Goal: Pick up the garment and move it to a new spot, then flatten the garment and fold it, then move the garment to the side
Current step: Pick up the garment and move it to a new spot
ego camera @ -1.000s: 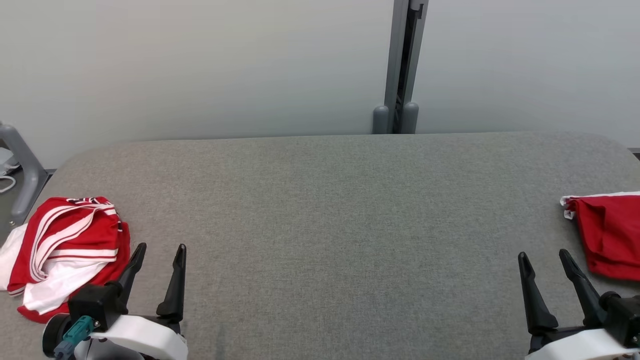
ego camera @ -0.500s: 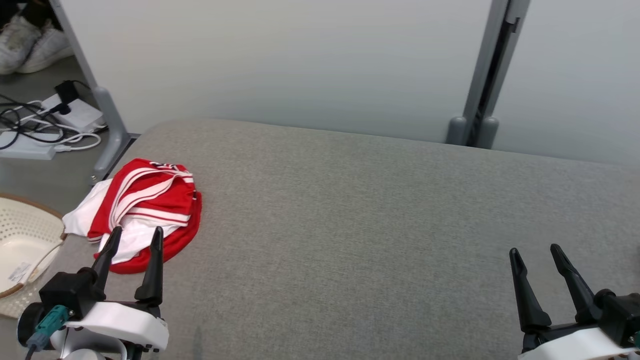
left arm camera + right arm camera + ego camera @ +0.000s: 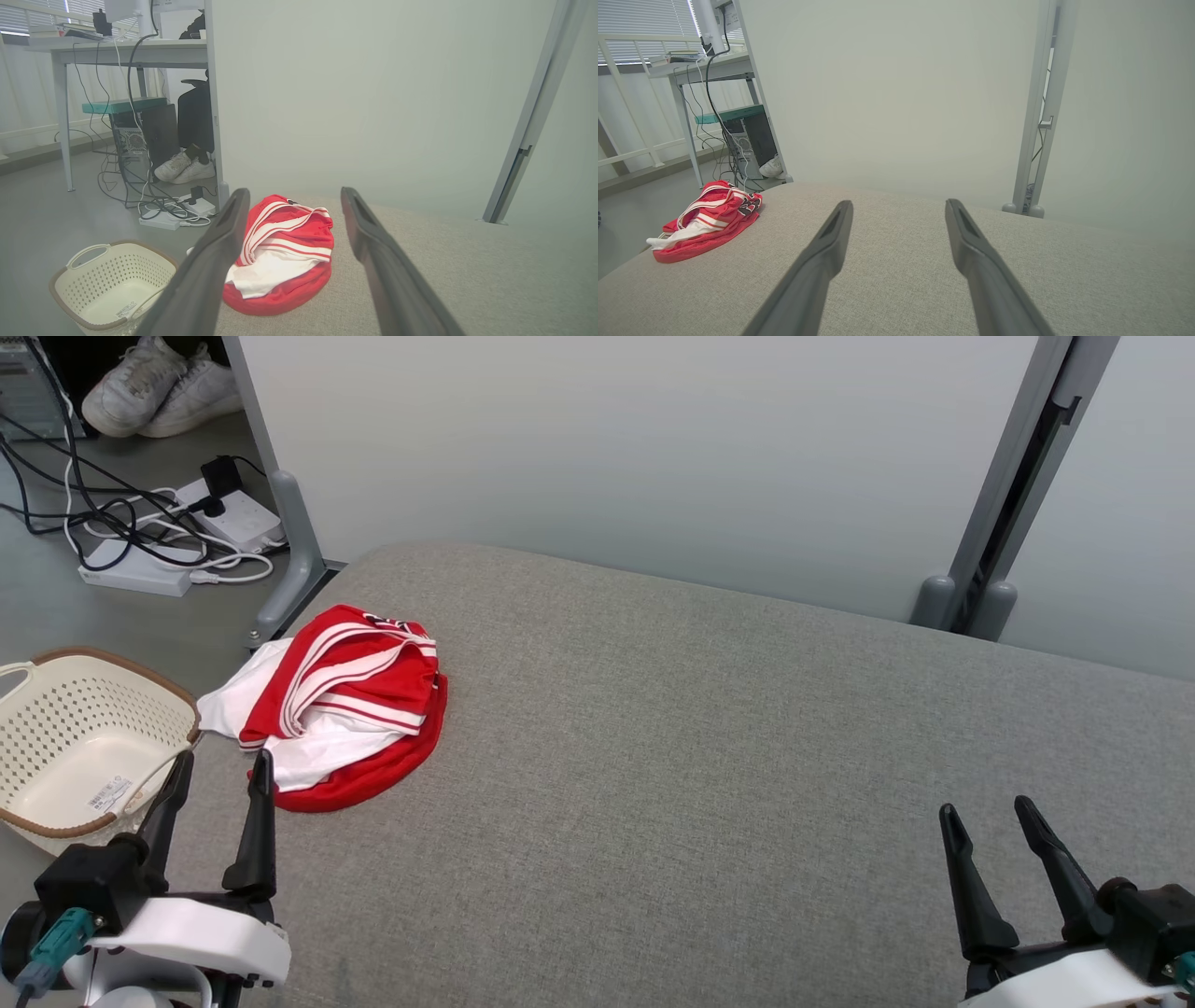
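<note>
Plainly, the job looks to be at its very start. The grey cloth-covered table stretches wide in front of the robot, and most of its surface is bare, so there is ample room for laying something flat. The garment, red with white stripes and white panels, lies as a crumpled heap near the table's far left corner, with a white part trailing over the left edge. It is bunched, not spread, and shows no tidy fold. A pale perforated basket stands on the floor just beside that edge, lower than the tabletop. The left pincer hovers near the heap with its two dark fingers parted and nothing between them. In the left wrist view the garment sits framed in the gap ahead of the fingers, apart from both. The right pincer is likewise spread and empty, above bare table and well apart from the garment. By my reading, no step is finished. The pickup has not begun, and carrying the garment to a fresh spot, flattening it, folding it and setting it aside all remain.
</note>
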Available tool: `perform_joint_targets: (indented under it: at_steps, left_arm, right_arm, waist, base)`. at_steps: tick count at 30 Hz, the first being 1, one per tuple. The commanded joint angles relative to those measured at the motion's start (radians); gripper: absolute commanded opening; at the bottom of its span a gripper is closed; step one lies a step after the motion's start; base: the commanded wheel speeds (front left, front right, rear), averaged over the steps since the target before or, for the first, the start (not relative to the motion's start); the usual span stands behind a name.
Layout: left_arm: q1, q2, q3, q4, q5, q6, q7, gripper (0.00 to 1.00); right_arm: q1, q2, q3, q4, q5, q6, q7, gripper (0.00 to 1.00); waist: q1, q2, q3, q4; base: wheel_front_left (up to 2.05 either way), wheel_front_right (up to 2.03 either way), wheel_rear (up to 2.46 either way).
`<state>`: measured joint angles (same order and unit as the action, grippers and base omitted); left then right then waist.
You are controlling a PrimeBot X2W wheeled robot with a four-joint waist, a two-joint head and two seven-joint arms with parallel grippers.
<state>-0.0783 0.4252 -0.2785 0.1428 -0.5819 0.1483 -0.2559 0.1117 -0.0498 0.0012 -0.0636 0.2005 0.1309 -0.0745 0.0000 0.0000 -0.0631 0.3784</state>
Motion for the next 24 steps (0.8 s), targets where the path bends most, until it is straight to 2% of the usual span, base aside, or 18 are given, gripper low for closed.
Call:
perform_joint_targets:
  at_steps: [1, 6, 11, 15, 19, 24]
  left_arm:
    - [0.001, 0.002, 0.004, -0.006, 0.008, 0.006, -0.003, 1.0]
    - [-0.034, 0.007, 0.017, -0.032, 0.01, 0.01, -0.004, 1.0]
    - [-0.138, 0.061, 0.055, -0.082, 0.022, 0.001, 0.009, 1.0]
    - [-0.254, 0.099, 0.078, -0.084, 0.012, -0.023, 0.04, 1.0]
    - [-0.35, 0.095, 0.082, 0.028, -0.036, -0.067, 0.079, 1.0]
    - [-0.465, 0.058, 0.071, 0.315, -0.101, -0.147, 0.109, 1.0]
  right_arm:
    - [-0.003, -0.003, -0.003, -0.001, 0.005, 0.0, -0.002, 1.0]
    - [-0.007, -0.003, -0.004, -0.008, 0.004, 0.0, 0.003, 1.0]
    - [-0.013, -0.003, -0.005, -0.023, -0.006, 0.0, 0.018, 1.0]
    - [-0.032, -0.003, 0.012, -0.047, -0.023, 0.0, 0.04, 1.0]
    - [-0.066, -0.004, 0.021, -0.068, -0.038, 0.0, 0.056, 1.0]
    - [-0.122, -0.004, 0.034, -0.079, -0.065, 0.0, 0.072, 1.0]
  waist:
    - [0.0, 0.0, 0.001, 0.0]
    - [0.0, 0.0, 0.012, -0.003]
    - [0.0, 0.0, 0.037, -0.012]
    - [0.0, 0.0, 0.093, -0.035]
    - [0.0, 0.0, 0.17, -0.067]
    - [0.0, 0.0, 0.271, -0.109]
  base:
    - [0.0, 0.0, 0.0]
    - [0.0, 0.0, 0.0]
    - [0.0, 0.0, 0.0]
    - [0.0, 0.0, 0.0]
    - [0.0, 0.0, 0.0]
    - [0.0, 0.0, 0.0]
